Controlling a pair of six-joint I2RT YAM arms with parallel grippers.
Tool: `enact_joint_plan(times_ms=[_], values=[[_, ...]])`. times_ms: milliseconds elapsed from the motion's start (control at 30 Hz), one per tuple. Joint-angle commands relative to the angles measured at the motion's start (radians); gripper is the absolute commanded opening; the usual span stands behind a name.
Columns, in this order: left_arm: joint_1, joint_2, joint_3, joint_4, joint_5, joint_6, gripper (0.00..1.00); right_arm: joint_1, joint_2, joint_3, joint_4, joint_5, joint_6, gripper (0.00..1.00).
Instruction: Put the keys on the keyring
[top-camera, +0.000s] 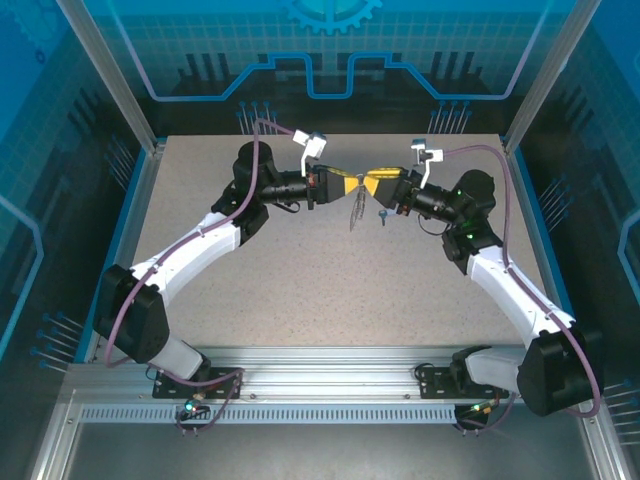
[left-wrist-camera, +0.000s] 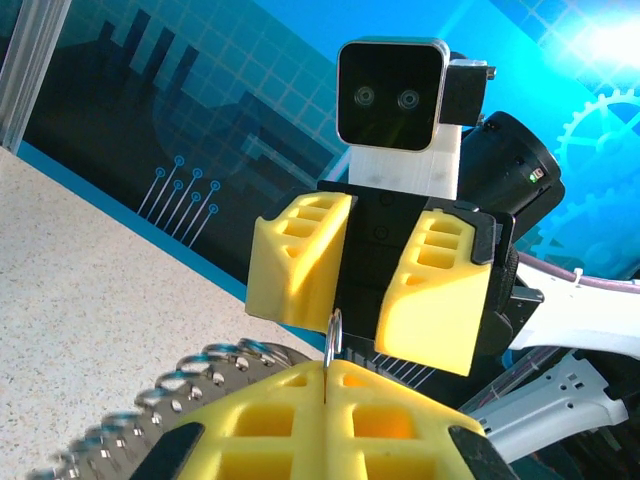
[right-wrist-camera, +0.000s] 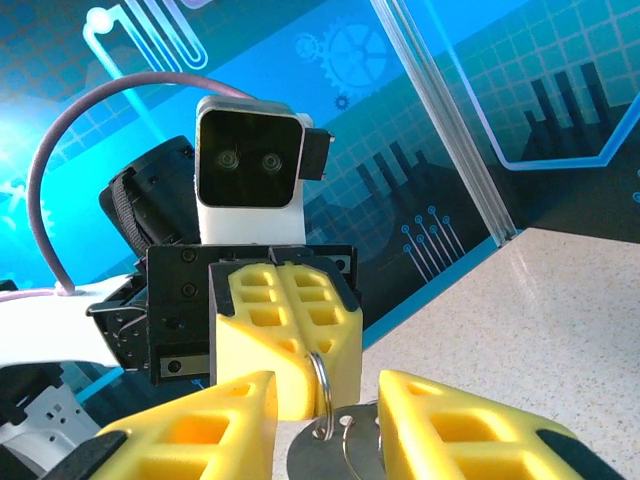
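Keyring (right-wrist-camera: 320, 388) nipped in L jaws; btwn open R jaws.

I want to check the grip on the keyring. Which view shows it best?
Right wrist: the keyring shows as a narrow loop, pinched in the shut left gripper. The left wrist view shows it edge-on, a thin sliver. In top external it is a thin shape hanging at the jaws, small but visible.
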Motion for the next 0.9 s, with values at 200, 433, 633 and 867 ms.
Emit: enact_joint_plan(times_ms=[200,433,633,867], values=[[0.001,-0.024,0.047,-0.010,0.028,0.032,0.00,0.028,0.026,0.033,0.016,-0.019,-0.017,0.00],[0.019,-0.083,-0.039,0.068,-0.099,-0.011,0.43,0.015,0.032,0.007,0.063,0.035,0.006,0.00],[0.043,-0.127,-0.172,0.283,-0.213,-0.147,0.51,0.013,0.042,-0.007,0.162,0.082,0.077,0.00],[0.034,-0.086,-0.205,0.418,-0.215,-0.242,0.44,0.030,0.052,-0.032,0.225,0.135,0.136,0.00]])
